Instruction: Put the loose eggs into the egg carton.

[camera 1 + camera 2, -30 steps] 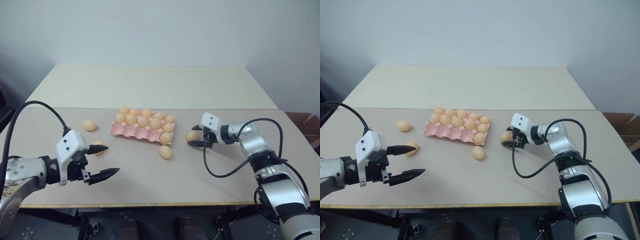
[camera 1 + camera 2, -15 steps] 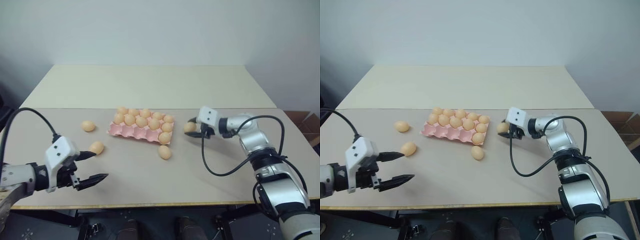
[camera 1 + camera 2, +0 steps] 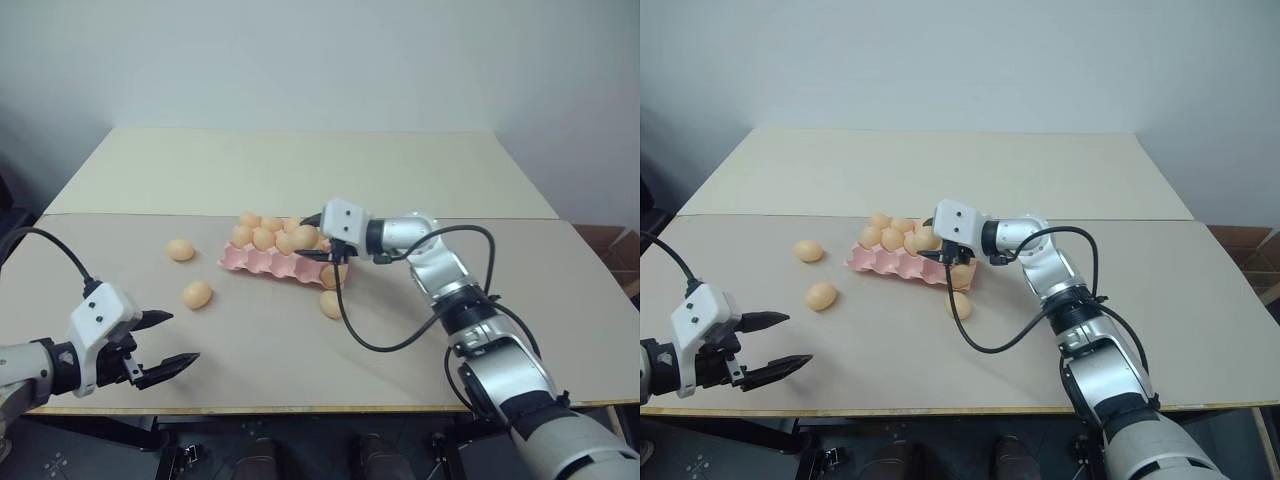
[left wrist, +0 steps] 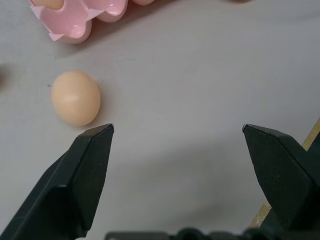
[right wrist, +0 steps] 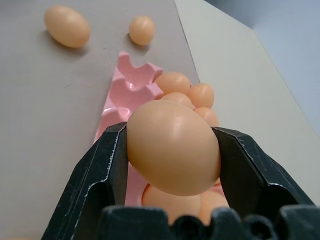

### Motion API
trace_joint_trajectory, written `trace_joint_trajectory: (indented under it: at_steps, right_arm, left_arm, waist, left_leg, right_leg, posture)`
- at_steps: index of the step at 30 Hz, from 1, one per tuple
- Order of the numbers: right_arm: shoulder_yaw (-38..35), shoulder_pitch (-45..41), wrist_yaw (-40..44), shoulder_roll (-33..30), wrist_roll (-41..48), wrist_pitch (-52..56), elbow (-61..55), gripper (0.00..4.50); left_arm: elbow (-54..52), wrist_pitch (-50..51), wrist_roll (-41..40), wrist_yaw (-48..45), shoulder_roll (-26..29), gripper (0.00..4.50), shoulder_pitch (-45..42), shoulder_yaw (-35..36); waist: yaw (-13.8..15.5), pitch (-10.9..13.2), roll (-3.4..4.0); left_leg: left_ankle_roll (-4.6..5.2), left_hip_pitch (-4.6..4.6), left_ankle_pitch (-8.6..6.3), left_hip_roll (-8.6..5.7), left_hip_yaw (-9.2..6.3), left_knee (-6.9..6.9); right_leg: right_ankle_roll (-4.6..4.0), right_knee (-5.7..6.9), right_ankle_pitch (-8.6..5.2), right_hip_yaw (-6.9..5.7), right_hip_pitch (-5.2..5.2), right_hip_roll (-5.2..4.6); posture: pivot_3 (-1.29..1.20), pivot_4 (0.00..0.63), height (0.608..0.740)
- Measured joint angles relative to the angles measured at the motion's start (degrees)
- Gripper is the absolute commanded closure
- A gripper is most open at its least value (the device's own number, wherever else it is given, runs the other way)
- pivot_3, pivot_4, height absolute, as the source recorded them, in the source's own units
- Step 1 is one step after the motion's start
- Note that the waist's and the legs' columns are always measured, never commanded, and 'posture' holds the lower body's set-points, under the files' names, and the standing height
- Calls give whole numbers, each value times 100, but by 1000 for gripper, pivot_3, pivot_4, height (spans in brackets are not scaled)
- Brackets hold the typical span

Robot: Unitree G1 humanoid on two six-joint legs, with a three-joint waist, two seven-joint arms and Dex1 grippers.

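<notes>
Right gripper (image 5: 172, 150): the jaws are clamped on one egg (image 5: 172, 147), one black finger (image 5: 107, 170) pressed against each side, with the egg's long axis lying across the gap. The gripper hangs above the egg carton (image 3: 270, 262), over its right-hand part as seen from the head camera. Directly below the held egg, more eggs sit in the carton's cups. Beyond the fingertips, the carton's scalloped pink edge shows empty cups along the row nearest the robot.

Left gripper (image 3: 165, 340): the jaws stand wide apart and hold nothing. Neither finger (image 4: 90, 165) touches anything; the gripper is low over the table (image 3: 400, 170) near its front edge, well to the left of the carton.

Loose eggs on the table:
- One loose egg (image 4: 76, 97) lies just beyond the left gripper's fingertip on one side, apart from it, between the gripper and the carton's corner.
- A second loose egg (image 3: 180, 250) lies farther out, to the left of the carton.
- A third loose egg (image 3: 331, 304) lies below the right gripper, just off the carton's near right corner.

The carton rests flat on the table, its far rows filled with eggs.
</notes>
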Motion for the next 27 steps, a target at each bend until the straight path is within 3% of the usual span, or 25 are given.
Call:
trace_joint_trajectory:
  at_steps: [7,13,18,27]
  right_arm:
    - [71,-1,172,7,-63,-454,507,33]
    - [70,4,172,-9,-104,-572,514,33]
    - [38,425,231,-295,-59,-397,-442,33]
    - [-360,2062,940,-1731,895,2274,-3767,33]
  left_arm:
    - [-15,10,34,116,-42,0,35,0]
    - [-43,11,34,166,-55,0,-56,-36]
    - [32,-2,34,134,-39,0,-332,-162]
    - [163,-49,57,-105,75,0,-665,-557]
  waist:
    - [-23,0,0]
    - [-25,0,0]
    - [12,0,0]
    - [21,0,0]
  left_leg:
    - [0,0,0,3,0,-1]
    - [0,0,0,4,0,-1]
    - [0,-1,0,3,1,-3]
    - [-1,0,-1,5,7,-2]
  right_leg:
    - [0,4,1,0,-2,3]
    - [0,5,1,0,-4,4]
    - [9,3,5,-1,-3,2]
    - [-14,0,-9,0,-4,1]
  posture:
    - [0,150,740]
    - [0,150,740]
    - [0,150,740]
    - [0,150,740]
